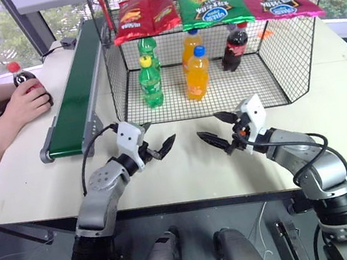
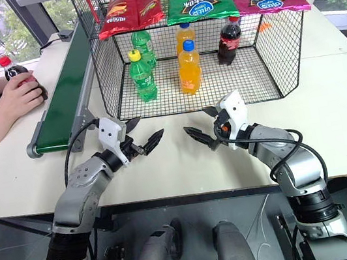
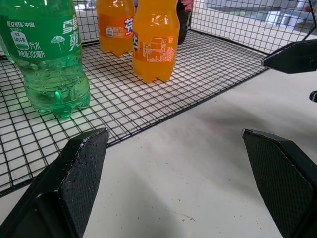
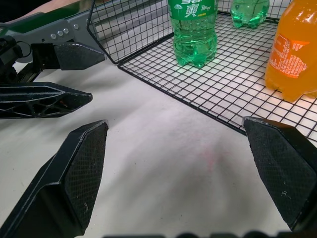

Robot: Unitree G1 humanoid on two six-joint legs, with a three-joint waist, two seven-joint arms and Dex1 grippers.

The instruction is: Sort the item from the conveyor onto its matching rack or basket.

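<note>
- Cola bottle (image 1: 22, 79) was not yet on the conveyor (image 1: 74, 93); you could see it upright on the table (image 1: 186, 167) to the left of the belt, wrapped in a person's hand (image 1: 24, 104), with its red cap showing above the fingers.
- You had both pincers spread wide and empty: the left gripper (image 1: 160, 139) and the right gripper (image 1: 216, 129) hovered over bare table in front of the wire cage (image 1: 280, 53), tips facing each other, well apart from the bottle.
- You could see a matching cola bottle (image 1: 234, 48) standing on the right of the cage floor, beside the orange soda bottles (image 1: 196, 73); the green soda bottles (image 1: 150, 82) stood to the left. That right side looked like the target spot.
- You should have expected a small, full plastic bottle: fairly light but bottom-heavy with liquid, firm walls that give a little, a smooth and probably slippery label.
- You would probably have done best to take it across the body around the label band, below the shoulder, not at the cap, and keep it upright.
</note>
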